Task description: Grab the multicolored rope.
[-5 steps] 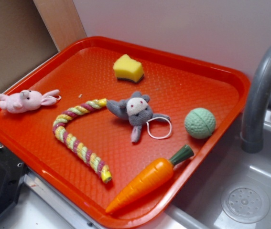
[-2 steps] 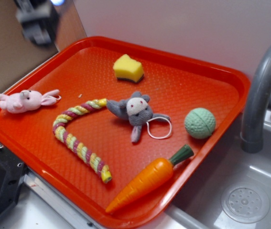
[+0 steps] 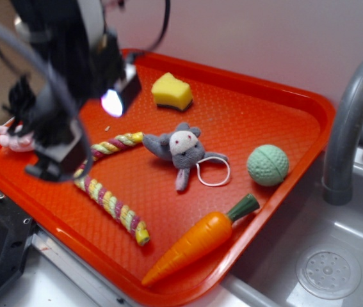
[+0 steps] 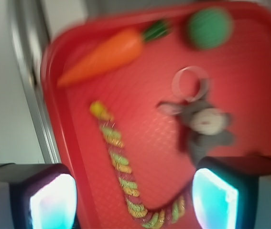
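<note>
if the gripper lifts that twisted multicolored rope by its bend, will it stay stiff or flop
The multicolored rope will probably flop: it lies curved on the tray, its twisted strands looking soft. It seems light, so both ends should droop. Rolling seems unlikely. The gripper straddles its bend, open.

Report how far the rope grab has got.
Done: the end effector is over the tray, open, its fingers either side of the bend of the multicolored rope. In hand: lining up above it. Left: descending, closing and lifting; the rope lies flat, untouched.
</note>
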Available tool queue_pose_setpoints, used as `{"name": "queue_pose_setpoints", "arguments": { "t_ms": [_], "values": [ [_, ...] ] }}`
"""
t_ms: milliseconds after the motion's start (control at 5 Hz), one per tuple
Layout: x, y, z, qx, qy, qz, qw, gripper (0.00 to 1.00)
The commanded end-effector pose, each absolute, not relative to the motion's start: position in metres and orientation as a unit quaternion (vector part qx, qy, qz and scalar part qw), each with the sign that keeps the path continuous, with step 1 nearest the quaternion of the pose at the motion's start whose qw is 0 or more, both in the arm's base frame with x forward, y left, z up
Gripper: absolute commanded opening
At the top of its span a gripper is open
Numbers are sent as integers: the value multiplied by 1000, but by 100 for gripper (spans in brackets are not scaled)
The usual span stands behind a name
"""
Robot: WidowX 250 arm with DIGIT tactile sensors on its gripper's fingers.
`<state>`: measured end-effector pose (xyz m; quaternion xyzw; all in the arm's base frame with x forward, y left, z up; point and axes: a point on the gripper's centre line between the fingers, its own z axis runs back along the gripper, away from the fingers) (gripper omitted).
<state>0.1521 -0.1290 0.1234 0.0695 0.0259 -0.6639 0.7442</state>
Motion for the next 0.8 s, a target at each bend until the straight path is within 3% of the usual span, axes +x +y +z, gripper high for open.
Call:
{"name": "queue_pose_setpoints", "arguments": {
  "t_ms": [0, 200, 600],
  "values": [
    [136, -108, 71, 75, 50, -673, 734, 100],
    [134, -101, 48, 91, 79, -670, 732, 100],
    [130, -94, 21, 85, 96, -665, 736, 100]
  ]
}}
